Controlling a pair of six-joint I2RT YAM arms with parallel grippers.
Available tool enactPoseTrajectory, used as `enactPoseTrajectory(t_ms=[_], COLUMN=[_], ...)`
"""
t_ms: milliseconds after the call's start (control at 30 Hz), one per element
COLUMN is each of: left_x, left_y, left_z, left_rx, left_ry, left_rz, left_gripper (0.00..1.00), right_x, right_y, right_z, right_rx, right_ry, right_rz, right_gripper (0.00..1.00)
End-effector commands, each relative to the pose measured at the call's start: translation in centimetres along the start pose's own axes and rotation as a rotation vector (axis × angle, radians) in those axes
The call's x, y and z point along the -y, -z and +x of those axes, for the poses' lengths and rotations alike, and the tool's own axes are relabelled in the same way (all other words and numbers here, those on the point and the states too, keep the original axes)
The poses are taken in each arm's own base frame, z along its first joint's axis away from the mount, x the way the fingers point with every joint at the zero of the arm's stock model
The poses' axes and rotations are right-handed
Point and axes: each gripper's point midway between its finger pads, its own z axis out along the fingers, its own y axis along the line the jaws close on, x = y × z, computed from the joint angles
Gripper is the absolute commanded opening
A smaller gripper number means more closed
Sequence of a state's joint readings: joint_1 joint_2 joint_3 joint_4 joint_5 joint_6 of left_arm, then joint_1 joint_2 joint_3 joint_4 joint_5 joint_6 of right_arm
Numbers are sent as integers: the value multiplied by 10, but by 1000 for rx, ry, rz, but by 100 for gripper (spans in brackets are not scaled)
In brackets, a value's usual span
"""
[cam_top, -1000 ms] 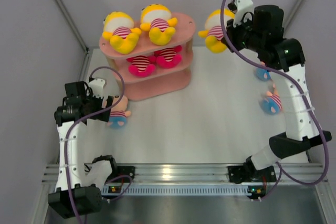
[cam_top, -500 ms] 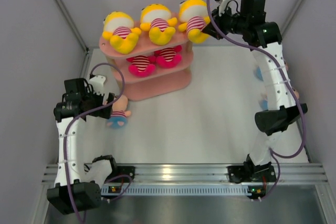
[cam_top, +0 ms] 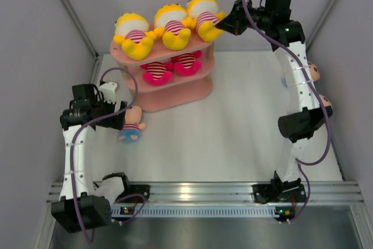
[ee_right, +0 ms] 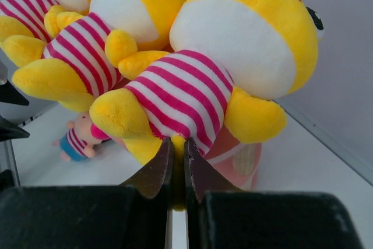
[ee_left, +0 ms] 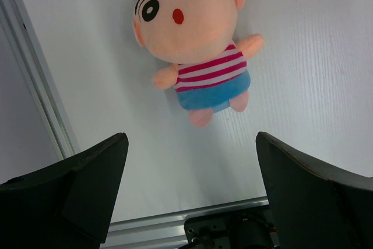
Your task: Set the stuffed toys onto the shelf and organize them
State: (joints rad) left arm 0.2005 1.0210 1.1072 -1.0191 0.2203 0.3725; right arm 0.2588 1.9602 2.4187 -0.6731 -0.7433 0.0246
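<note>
3rd yellow doll [cam_top: 203, 14] moved left to shelf [cam_top: 122, 56] top's R edge; R fingers [ee_right: 152, 173] pinch it; L fingers [ee_left: 87, 185] spread, empty.

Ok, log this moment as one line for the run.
left gripper: open over peach-headed doll on table | right gripper: shut on third yellow doll at shelf top tier
</note>
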Motion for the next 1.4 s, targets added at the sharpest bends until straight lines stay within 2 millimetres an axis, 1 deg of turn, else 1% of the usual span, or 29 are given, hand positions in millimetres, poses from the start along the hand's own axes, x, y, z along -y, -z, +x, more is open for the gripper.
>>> enactPoseTrajectory(t_ms=[0, 133, 200, 233, 300, 400, 433, 500, 533, 567, 600, 633, 767, 800, 833, 867, 900, 933, 967, 1000, 1067, 1133, 1167, 1200, 1233, 1267, 1300, 1333, 1367], left_x=[-2, -2, -2, -2, -2, -2, -2, 0, 1, 1, 1, 1, 1, 2, 2, 2, 2, 2, 3, 2, 2, 1, 0, 0, -2, -5, -5, -6, -6], left_y=[10, 9, 8, 8, 9, 10, 10, 9, 8, 7, 8, 7, 8, 8, 8, 8, 8, 8, 8, 8, 9, 10, 10, 9, 9, 8, 7, 4, 3], left_z=[-16, -15, -15, -16, -17, -16, -16, -16, -15, -15, -15, -15, -14, -15, -15, -14, -14, -14, -15, -14, -14, -14, -14, -12, -10, -7, -4, 1, 4], left_rx=[50, 46, 45, 47, 50, 54, 53, 53, 50, 49, 50, 47, 49, 52, 52, 52, 53, 52, 54, 53, 53, 54, 52, 47, 42, 31, 20, 5, -6], left_ry=[-3, -2, 2, 6, 4, -2, -2, 2, 4, 7, 8, 9, 11, 9, 9, 10, 10, 6, 6, 5, 4, 2, -1, -2, -1, -3, -4, -5, -8], left_rz=[-12, -10, -6, -5, -6, -8, -9, 1, 7, 12, 11, 9, 4, 10, 12, 10, 11, 12, 13, 11, 8, 2, -3, -7, -15, -32, -37, -39, -41], left_gripper=[97, 97, 97, 97, 97, 97, 97, 97, 97, 97, 97, 97, 97, 97, 97, 97, 97, 97, 97, 97, 97, 97, 97, 97, 97, 97, 97, 97, 97], right_x=[-8, -7, -9, -11, -13, -15, -19, -21, -22, -20, -21, -19, -18, -19, -19, -20, -21, -22, -20, -17, -16, -16, -10, -9, 1, 17, 14, 29, 50], right_y=[-6, -12, -15, -19, -19, -11, -6, -3, 2, 4, 7, 11, 22, 24, 25, 27, 27, 29, 29, 30, 31, 42, 44, 63, 78, 83, 113, 134, 141], right_z=[-25, -24, -25, -22, -21, -17, -23, -25, -30, -33, -36, -39, -54, -56, -57, -60, -60, -62, -61, -61, -61, -67, -61, -74, -77, -57, -68, -63, -31], right_rx=[84, 92, 97, 90, 84, 62, 72, 77, 87, 96, 104, 112, 157, 163, 166, 173, 173, 176, 174, 173, 171, 183, 173, 213, 233, 205, 251, 262, 217], right_ry=[33, 15, 8, 8, 17, 43, 60, 66, 73, 77, 79, 77, 80, 80, 70, 71, 71, 76, 75, 77, 77, 78, 49, 32, 19, -36, -35, -52, -110], right_rz=[-60, -76, -82, -93, -94, -80, -78, -75, -70, -57, -55, -47, -50, -61, -65, -66, -71, -66, -57, -41, -29, 3, 35, 127, 195, 259, 352, 435, 510], right_gripper=[0, 0, 0, 0, 0, 0, 3, 12, 27, 34, 37, 44, 55, 58, 64, 66, 67, 72, 74, 79, 83, 87, 87, 87, 88, 88, 88, 89, 89])
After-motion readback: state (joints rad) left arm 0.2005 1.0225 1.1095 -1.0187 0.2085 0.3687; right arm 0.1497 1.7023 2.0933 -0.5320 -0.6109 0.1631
